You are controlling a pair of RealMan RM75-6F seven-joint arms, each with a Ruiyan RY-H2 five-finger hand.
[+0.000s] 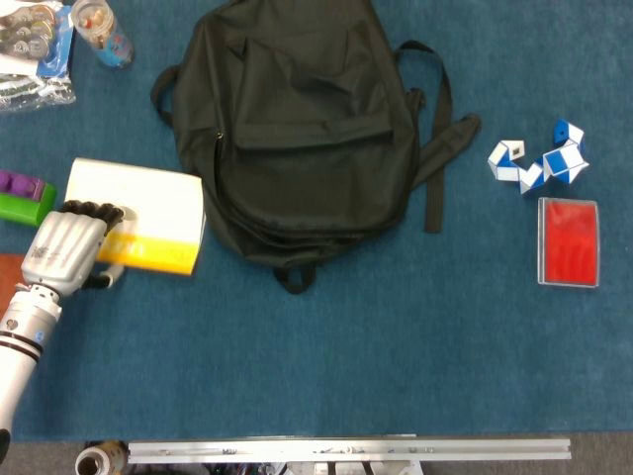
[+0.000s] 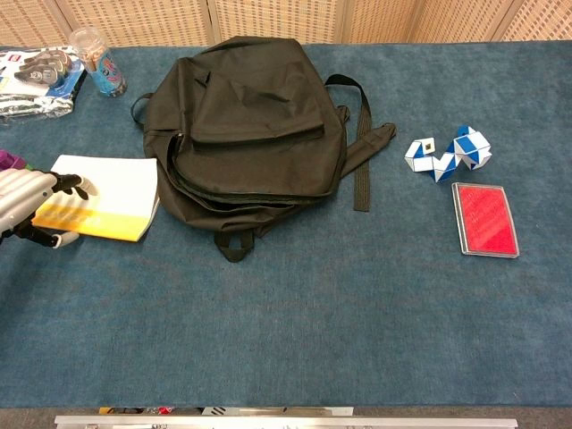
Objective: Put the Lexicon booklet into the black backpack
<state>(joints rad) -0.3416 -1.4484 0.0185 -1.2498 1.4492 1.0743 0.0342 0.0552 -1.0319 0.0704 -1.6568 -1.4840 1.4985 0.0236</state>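
The Lexicon booklet is white with a yellow band and lies left of the black backpack, its right edge touching the bag's side. My left hand grips the booklet's left end, fingers over the top and thumb in front of its near edge, and that end lies on the blue cloth. The backpack lies flat with its straps trailing right. My right hand shows in neither view.
A green and purple block sits just left of the booklet. A packet and a small jar are at the far left corner. At right lie a blue-white twist puzzle and a red case.
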